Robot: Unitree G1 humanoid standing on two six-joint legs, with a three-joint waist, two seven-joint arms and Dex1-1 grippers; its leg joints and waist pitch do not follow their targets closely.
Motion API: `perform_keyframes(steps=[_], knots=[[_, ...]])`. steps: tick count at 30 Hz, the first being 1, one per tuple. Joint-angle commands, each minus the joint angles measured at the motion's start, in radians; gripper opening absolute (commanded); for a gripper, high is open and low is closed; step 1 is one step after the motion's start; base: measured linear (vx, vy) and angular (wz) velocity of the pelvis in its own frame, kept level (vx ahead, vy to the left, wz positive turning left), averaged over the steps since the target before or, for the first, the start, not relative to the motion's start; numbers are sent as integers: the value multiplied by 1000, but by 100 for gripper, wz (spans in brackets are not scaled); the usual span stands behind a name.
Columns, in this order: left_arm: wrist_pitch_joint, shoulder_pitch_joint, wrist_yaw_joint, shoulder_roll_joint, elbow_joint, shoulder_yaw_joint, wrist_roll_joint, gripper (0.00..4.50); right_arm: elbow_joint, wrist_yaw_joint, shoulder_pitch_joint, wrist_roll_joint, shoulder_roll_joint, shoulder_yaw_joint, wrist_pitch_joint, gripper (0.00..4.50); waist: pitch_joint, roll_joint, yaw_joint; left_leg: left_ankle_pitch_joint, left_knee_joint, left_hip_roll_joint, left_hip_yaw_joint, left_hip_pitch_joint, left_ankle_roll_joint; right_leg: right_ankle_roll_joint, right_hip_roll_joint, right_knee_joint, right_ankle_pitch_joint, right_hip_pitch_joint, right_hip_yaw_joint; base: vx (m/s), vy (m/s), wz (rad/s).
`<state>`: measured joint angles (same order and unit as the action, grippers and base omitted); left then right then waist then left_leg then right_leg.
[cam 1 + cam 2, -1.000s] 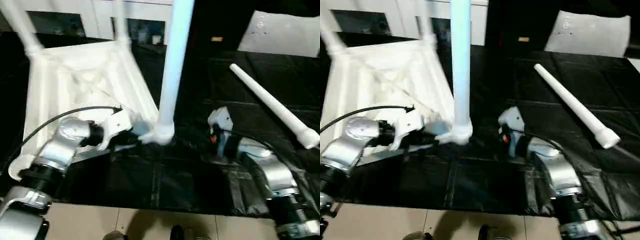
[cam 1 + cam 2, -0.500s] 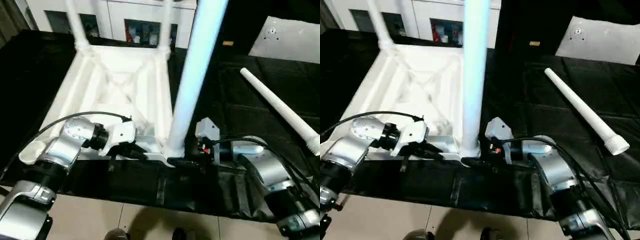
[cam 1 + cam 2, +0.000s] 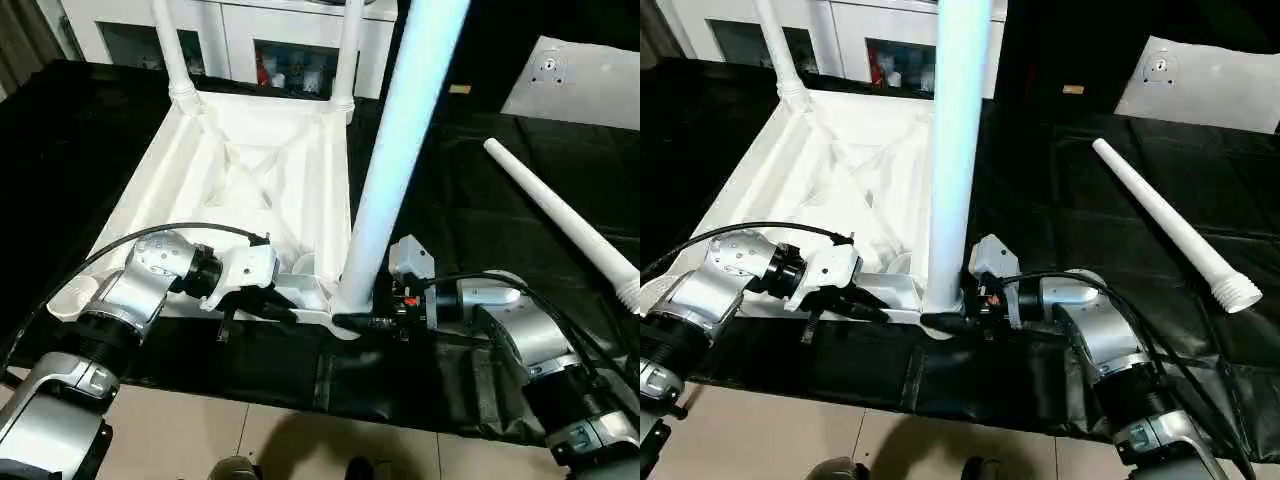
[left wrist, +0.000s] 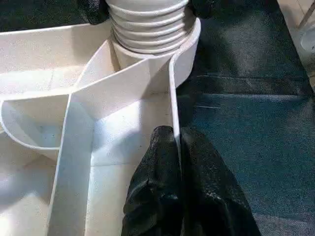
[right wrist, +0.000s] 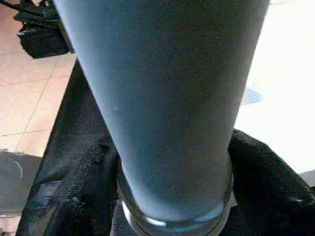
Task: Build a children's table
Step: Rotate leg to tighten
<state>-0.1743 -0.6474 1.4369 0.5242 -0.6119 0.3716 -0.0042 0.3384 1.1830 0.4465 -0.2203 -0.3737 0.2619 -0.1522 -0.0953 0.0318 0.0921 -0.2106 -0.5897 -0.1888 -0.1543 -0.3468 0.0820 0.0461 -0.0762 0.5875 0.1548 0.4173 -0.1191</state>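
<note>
Item: children's table, part-built, on a black-covered worktop [image 3: 470, 200].

Tabletop [image 3: 250, 180]: we find it lying ribbed side up, at about 10 o'clock from centre in the left eye view. Two legs [image 3: 172, 45] stand in its far corner sockets. A third leg [image 3: 395, 170] stands upright in the near corner socket at 4 o'clock of the tabletop. The fourth leg [image 3: 560, 225] lies loose on the black cover at 3 o'clock, well apart.

Left pincer [image 4: 175, 147]: we see its fingers together, clamped on the tabletop's thin near rim just beside the occupied socket.

Right pincer [image 3: 365, 322]: its fingers flank the base of the upright leg on both sides; we cannot tell whether they grip it.

Background: white cabinet [image 3: 290, 40] at 12 o'clock; flat white sheet [image 3: 580, 70] at 2 o'clock.
</note>
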Motion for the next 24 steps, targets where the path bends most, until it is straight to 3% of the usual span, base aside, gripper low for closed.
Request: perform_keyframes(steps=[1, 6, 10, 11, 12, 13, 14, 15, 16, 17, 19, 20, 21, 23, 24], knots=[[-24, -3, 51, -6, -18, 66, 51, 0, -1, 27, 10, -10, -5, -5, -13, 286, 81, -12, -4, -61, 66, -48, -2, -2, -64, 213, -81, -48, 172, -75, 72, 0, 0, 0], [-29, -4, 51, -6, -28, 64, 53, 0, -5, 34, 3, -14, -5, 0, -22, 276, 79, -13, -4, -87, 66, -47, -2, -2, -55, 205, -82, -54, 208, -75, 71, 0, 0, 0], [62, 13, -52, -40, -15, 17, 32, 0, -38, 2, -47, -29, 12, 4, -77, 275, 76, -22, -1, -93, 66, -48, -1, -1, -49, 205, -80, -55, 210, -74, 71, 0, 0, 0], [90, 16, -82, -49, -7, 5, 27, 0, -46, -12, -56, -31, 18, 3, -87, 275, 75, -18, 0, -92, 66, -49, -1, 1, -51, 208, -81, -55, 202, -73, 72, 0, 0, 0], [120, 24, -128, -65, 7, -11, 22, 0, -48, -52, -66, -27, 33, -1, -101, 275, 70, -16, -1, -111, 70, -50, -2, -1, -47, 205, -82, -59, 238, -74, 72, 0, 0, 0], [161, 35, -177, -86, 26, -30, 12, 0, -46, -100, -77, -15, 54, -6, -106, 275, 65, -17, 1, -152, 72, -45, -2, 5, -39, 176, -82, -73, 338, -71, 69, 0, 0, 0], [190, 47, -222, -107, 48, -45, 5, 0, -41, -146, -86, -1, 75, -9, -103, 275, 62, -18, -1, -174, 74, -46, -1, 7, -29, 166, -84, -76, 381, -71, 69, 0, 0, 0], [213, 53, -250, -121, 62, -53, 2, 0, -37, -176, -89, 6, 89, -12, -107, 275, 52, -19, -4, -237, 77, -42, 2, 14, -15, 127, -84, -96, 510, -64, 63, 0, 0, 0], [248, 63, -293, -143, 83, -65, -3, 0, -30, -221, -93, 16, 111, -16, -113, 275, 50, -14, -7, -266, 76, -38, 3, 20, -11, 100, -85, -106, 578, -63, 58, 0, 0, 0], [310, 78, -368, -184, 122, -83, -7, 0, -15, -303, -95, 32, 153, -26, -125, 275, 48, -13, -15, -289, 76, -34, 7, 24, -4, 61, -86, -120, 657, -62, 50, 0, 0, 0], [365, 90, -439, -225, 155, -99, -7, 0, 0, -379, -94, 39, 195, -40, -148, 275, 44, -16, -33, -313, 78, -35, 13, 25, 6, 26, -84, -133, 702, -62, 34, 0, 0, 0], [396, 96, -479, -251, 176, -105, -3, 0, 11, -421, -90, 40, 223, -49, -155, 275, 41, -18, -47, -358, 73, -29, 17, 34, 3, -9, -81, -153, 743, -60, 17, 0, 0, 0], [396, 96, -479, -251, 176, -105, -3, 0, 11, -421, -90, 40, 223, -49, -155, 275, 43, -21, -60, -378, 72, -30, 20, 40, -8, -18, -82, -159, 729, -64, 7, 0, 0, 0], [488, 111, -631, -351, 242, -122, 30, 0, 68, -600, -58, 42, 327, -106, -176, 274, 43, -23, -82, -397, 79, -40, 25, 32, -23, -10, -82, -158, 669, -74, -2, -20, 53, -4], [520, 116, -686, -385, 267, -127, 45, 0, 91, -671, -44, 44, 365, -129, -182, 274, 40, -31, -99, -443, 83, -45, 33, 37, -16, -13, -83, -166, 656, -75, -24, -19, 51, -3]])
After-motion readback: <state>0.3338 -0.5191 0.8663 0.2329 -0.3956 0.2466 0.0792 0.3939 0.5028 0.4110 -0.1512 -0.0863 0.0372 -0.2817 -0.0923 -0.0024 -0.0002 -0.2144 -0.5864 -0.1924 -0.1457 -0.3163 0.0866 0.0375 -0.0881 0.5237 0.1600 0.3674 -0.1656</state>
